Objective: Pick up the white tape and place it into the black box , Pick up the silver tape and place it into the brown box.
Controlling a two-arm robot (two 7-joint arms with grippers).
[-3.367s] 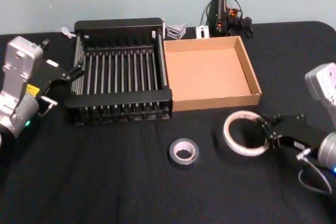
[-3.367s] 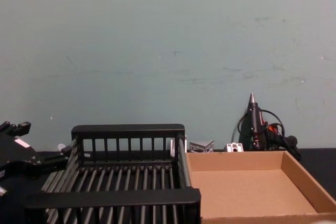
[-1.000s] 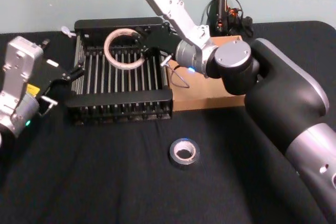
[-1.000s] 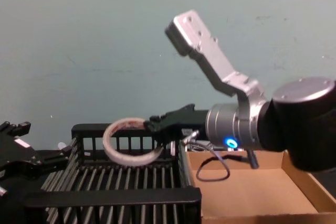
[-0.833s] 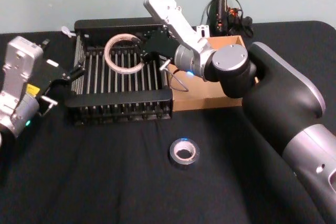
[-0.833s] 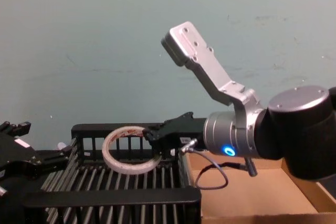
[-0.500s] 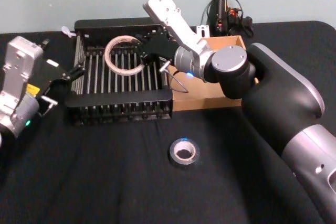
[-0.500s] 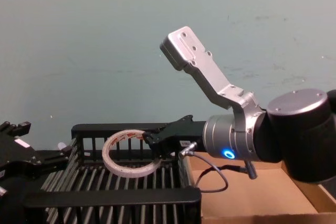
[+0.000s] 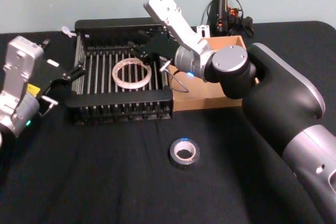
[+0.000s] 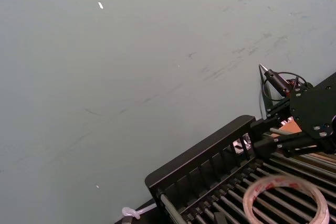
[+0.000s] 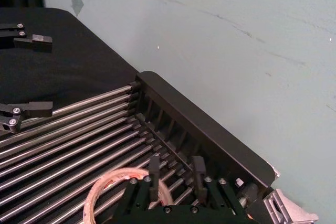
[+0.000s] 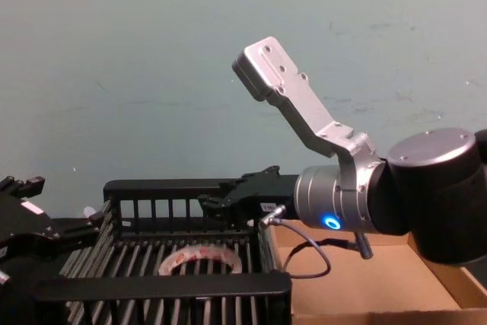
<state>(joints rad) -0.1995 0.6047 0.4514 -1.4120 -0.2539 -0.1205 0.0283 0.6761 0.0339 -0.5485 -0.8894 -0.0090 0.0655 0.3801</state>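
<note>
White tape (image 9: 130, 74) flat in black box (image 9: 121, 99) — head view adds silver tape (image 9: 184, 152).

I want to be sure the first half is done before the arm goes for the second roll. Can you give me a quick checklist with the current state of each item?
1. White tape lying on the black box floor: ok.
2. Right gripper open and off the tape: ok.
3. Silver tape on the table in front of the boxes, nothing on it: ok.
4. Brown box floor free: cannot tell, the right arm covers most of it.
5. Left gripper parked beside the black box's left wall: ok.
</note>
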